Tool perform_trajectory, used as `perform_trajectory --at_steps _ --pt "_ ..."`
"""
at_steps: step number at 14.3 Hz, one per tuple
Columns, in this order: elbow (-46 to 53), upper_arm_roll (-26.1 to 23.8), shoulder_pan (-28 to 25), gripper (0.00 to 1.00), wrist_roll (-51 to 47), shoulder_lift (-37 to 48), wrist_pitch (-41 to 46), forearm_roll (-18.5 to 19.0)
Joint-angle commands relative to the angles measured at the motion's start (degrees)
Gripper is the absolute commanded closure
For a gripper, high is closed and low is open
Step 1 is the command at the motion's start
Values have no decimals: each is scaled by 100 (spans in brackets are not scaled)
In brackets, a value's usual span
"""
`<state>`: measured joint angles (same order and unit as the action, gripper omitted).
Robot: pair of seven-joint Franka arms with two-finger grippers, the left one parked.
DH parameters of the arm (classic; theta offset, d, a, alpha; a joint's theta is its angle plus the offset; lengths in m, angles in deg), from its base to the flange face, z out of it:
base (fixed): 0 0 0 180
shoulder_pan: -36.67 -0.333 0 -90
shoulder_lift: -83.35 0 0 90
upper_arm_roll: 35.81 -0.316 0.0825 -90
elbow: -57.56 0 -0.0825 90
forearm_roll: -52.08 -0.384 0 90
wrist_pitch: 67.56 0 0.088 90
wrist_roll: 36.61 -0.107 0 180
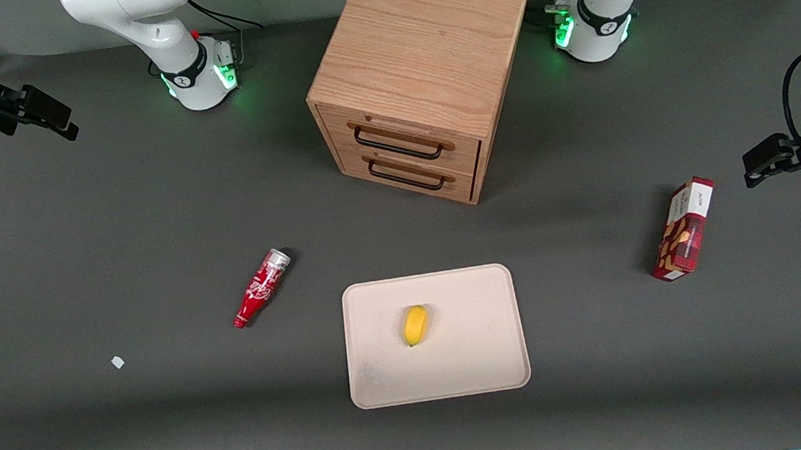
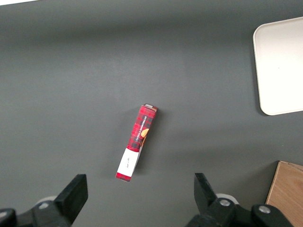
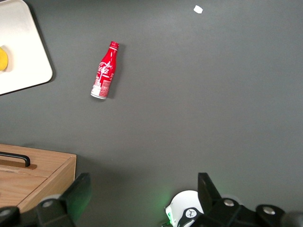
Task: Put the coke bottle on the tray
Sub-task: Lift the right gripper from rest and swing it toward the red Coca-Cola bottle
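Bottle [image 1: 262, 287] slim glossy red, end effector [image 1: 41, 116] open

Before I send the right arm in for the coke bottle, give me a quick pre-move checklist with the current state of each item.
1. Coke bottle located: ok. It lies on its side on the table, off the tray, cap end nearer the front camera.
2. Space around the bottle for the fingers: ok, nothing touches it.
3. Gripper ready: ok. It is open, holds nothing and hangs far from the bottle, toward the working arm's end of the table.
4. Tray has room: ok. Only a small yellow fruit sits near its middle.
5. Path from bottle to tray: ok, bare table between them.
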<state>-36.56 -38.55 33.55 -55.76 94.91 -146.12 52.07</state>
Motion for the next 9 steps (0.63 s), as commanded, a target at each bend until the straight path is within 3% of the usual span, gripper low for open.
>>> perform_trajectory --at_steps 1,9 --pt "183 46 -30 0 -27 -67 166 -183" --pt "218 -24 -65 0 -18 -102 201 -253"
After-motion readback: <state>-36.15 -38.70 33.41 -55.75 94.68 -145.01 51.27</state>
